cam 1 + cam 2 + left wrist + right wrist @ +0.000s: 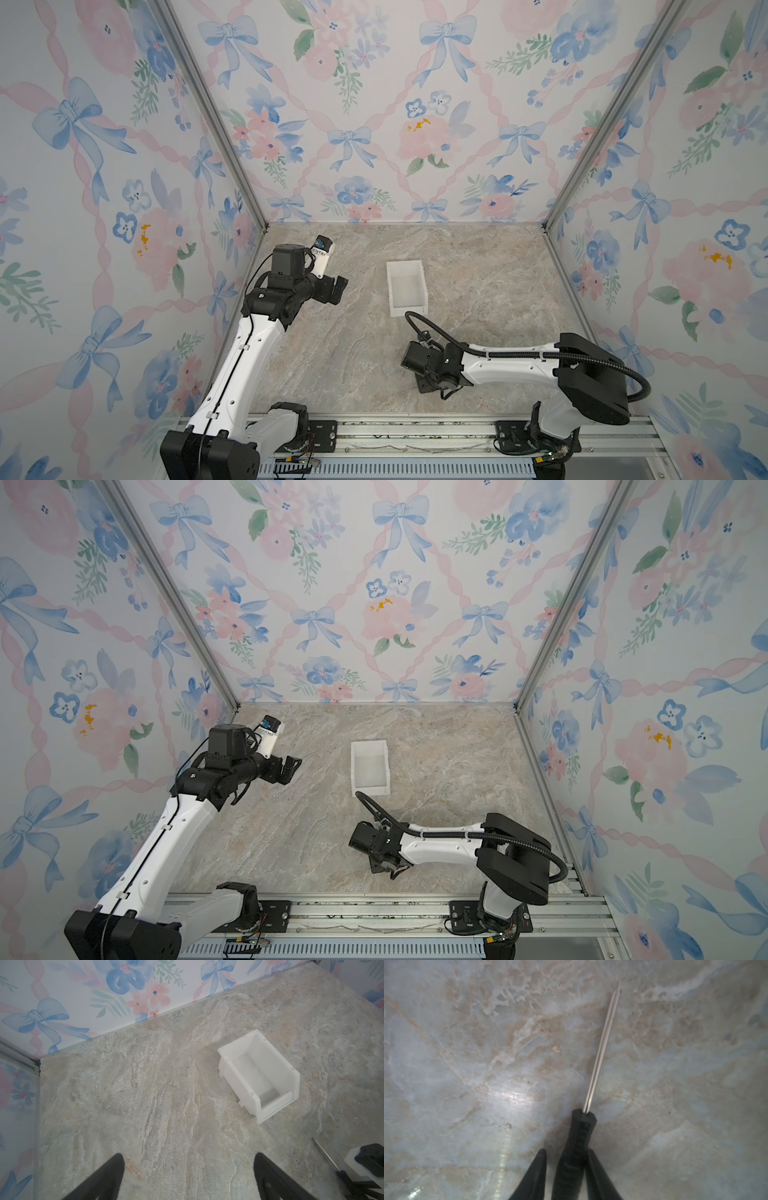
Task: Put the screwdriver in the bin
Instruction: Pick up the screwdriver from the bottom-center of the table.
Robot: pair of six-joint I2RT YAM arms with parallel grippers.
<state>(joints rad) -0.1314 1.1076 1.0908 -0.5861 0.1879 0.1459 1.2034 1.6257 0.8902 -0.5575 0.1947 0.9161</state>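
Screwdriver [582,1126] lay flat on the worktop [332,353], on the robot's side of the bin [406,289] and well apart from it. R hand [566,1150] sat astride the black handle, jaws narrowly apart: one finger touching, slim gap at the other, so no firm grip yet. L hand [189,1155] was wide open, empty. Best bet, imo, was to centre on the handle, clamp firmly, then lift level so the shaft cleared the bin wall.

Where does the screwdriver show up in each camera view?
Right wrist: screwdriver mid-picture, its handle between the fingers of the right gripper.
Left wrist: near a picture corner, shaft aimed roughly at the bin.
Both top views: not visible; the right arm covers that spot.
Shared landmark: the bin, in all but the right wrist view.
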